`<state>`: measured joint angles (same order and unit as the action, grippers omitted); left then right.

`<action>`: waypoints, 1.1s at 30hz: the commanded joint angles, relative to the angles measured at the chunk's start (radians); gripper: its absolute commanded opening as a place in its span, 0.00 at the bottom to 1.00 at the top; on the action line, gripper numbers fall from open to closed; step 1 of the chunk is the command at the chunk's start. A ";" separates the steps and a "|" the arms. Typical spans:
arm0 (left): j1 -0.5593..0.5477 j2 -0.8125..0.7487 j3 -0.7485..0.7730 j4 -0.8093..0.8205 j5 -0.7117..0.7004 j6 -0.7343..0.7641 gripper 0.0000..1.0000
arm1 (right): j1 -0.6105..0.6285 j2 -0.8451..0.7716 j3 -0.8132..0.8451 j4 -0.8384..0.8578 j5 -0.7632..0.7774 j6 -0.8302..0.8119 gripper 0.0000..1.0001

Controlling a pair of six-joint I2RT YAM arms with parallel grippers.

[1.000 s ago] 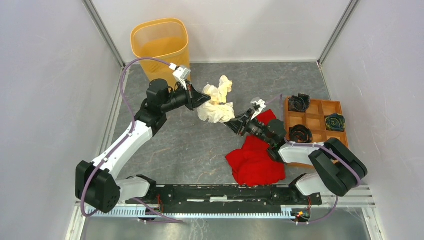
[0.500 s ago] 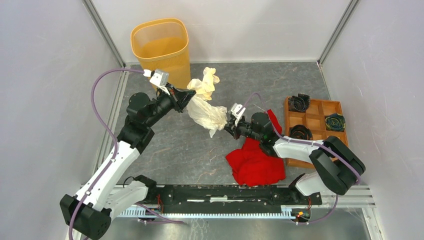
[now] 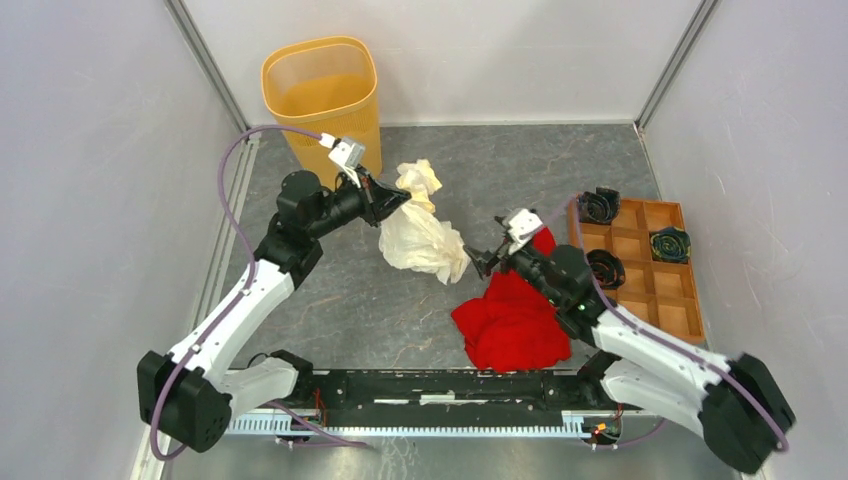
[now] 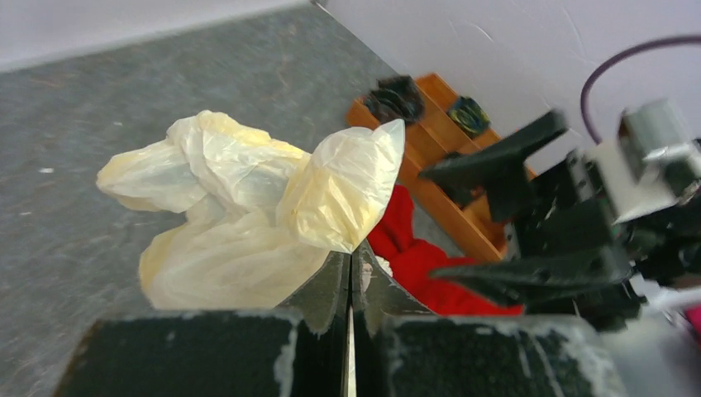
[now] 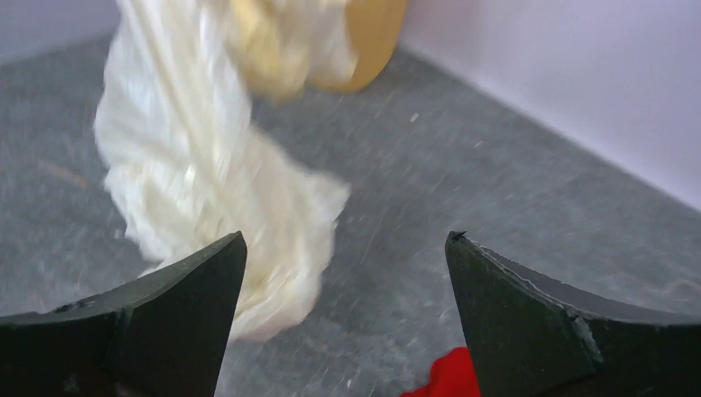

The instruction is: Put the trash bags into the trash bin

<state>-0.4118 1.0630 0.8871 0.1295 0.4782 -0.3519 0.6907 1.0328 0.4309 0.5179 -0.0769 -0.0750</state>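
Observation:
The cream-white trash bag (image 3: 421,238) hangs crumpled from my left gripper (image 3: 397,203), whose jaws are pressed shut on a fold of the film (image 4: 351,252). Most of the bag (image 4: 240,207) spreads out beyond the fingertips. The yellow-orange trash bin (image 3: 322,88) stands upright at the back left, behind the left gripper. My right gripper (image 3: 481,262) is open just right of the bag's lower end. In the right wrist view its jaws (image 5: 345,238) stand wide apart with nothing between them, the bag (image 5: 186,165) blurred ahead to the left and the bin (image 5: 374,33) behind it.
A red cloth heap (image 3: 512,320) lies under the right arm. A brown wooden compartment tray (image 3: 668,283) with dark coiled items sits at the right. Grey walls close in the left, back and right sides.
The right gripper has let go of the bag, opened wide and drawn back to the right. The left gripper, still holding the bag, has barely moved and the bag hangs lower.

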 commanded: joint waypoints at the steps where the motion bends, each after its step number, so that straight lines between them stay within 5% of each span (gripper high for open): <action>1: -0.002 0.091 0.073 0.045 0.225 0.025 0.02 | -0.016 -0.163 -0.088 0.106 0.200 0.086 0.98; 5: -0.015 0.208 0.120 0.045 0.400 -0.016 0.02 | -0.071 -0.165 -0.094 0.132 0.206 0.280 0.98; 14: -0.087 0.315 0.194 -0.089 0.524 0.051 0.02 | -0.246 -0.014 -0.037 0.232 -0.279 0.554 0.98; 21: -0.089 0.286 0.201 -0.110 0.529 0.067 0.02 | -0.259 -0.149 -0.090 0.087 -0.335 0.089 0.90; 28: -0.093 0.280 0.210 -0.125 0.540 0.070 0.02 | -0.243 -0.439 -0.225 0.148 -0.369 -0.318 0.91; 33: -0.096 0.267 0.214 -0.125 0.562 0.069 0.02 | -0.242 -0.274 -0.032 -0.037 -0.604 -0.459 0.78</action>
<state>-0.5018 1.3701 1.0557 -0.0002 0.9943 -0.3519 0.4438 0.6407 0.2512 0.5961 -0.4961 -0.3447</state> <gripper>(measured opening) 0.032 0.842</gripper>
